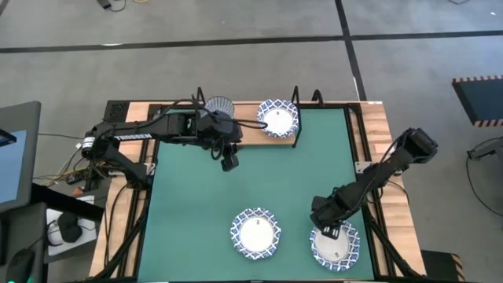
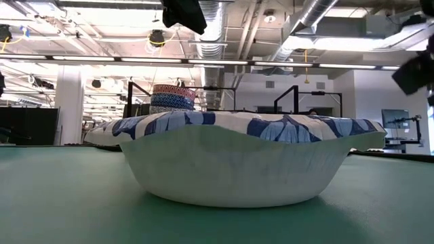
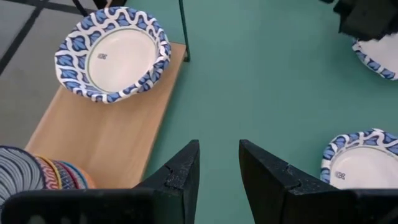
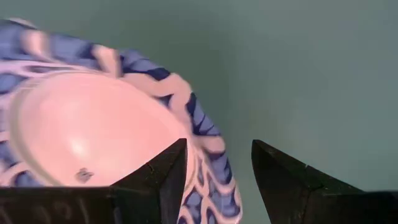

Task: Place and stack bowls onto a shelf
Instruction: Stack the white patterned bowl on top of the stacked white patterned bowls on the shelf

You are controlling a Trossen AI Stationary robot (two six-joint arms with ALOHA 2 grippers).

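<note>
On the shelf (image 1: 244,119) at the table's far edge stand a stack of small bowls (image 1: 214,104), striped one on top, and a white blue-rimmed bowl (image 1: 278,118). Two more white bowls rest on the green mat: one near the front middle (image 1: 255,233), one at the front right (image 1: 336,246). My left gripper (image 1: 229,163) hangs open over the mat just in front of the shelf, holding nothing (image 3: 219,144). My right gripper (image 1: 328,232) points down, open, over the front-right bowl's far-left rim (image 4: 208,140). One finger is over the bowl's inside and one over the mat.
Black wire posts (image 1: 296,96) rise from the shelf's ends. The green mat (image 1: 314,165) lies bare between the shelf and the two front bowls. In the low view the front-middle bowl (image 2: 237,156) fills the foreground, with the small-bowl stack (image 2: 173,98) behind it.
</note>
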